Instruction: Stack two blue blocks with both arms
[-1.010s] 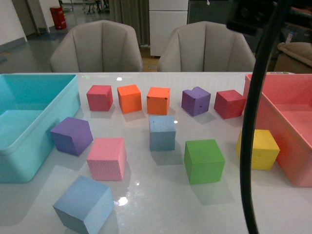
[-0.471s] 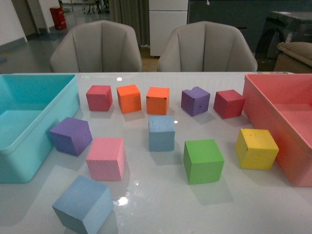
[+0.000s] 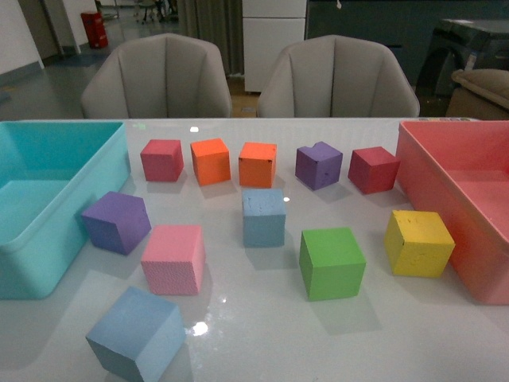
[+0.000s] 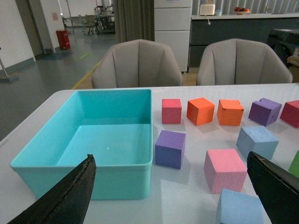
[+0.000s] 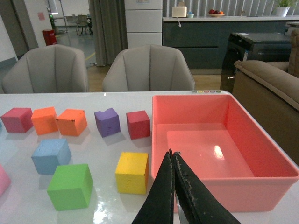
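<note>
Blue block [image 3: 137, 334] at the front lies nearer your left jaws, wide open, empty; its twin [image 3: 264, 217], further back, suits your right jaws, closed, empty.

turquoise bin [image 3: 40, 267] to my left, pink bin [image 3: 421, 175] to my right; green cube [image 3: 332, 263] near yellow cube [image 3: 419, 243] between them.

Closed end effector [image 5: 171, 155] near pink bin [image 5: 243, 193]

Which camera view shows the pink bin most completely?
The right wrist view: the whole pink bin is in frame, walls and floor. The front view shows only its left part, cut by the picture edge. The left wrist view does not show it.
</note>
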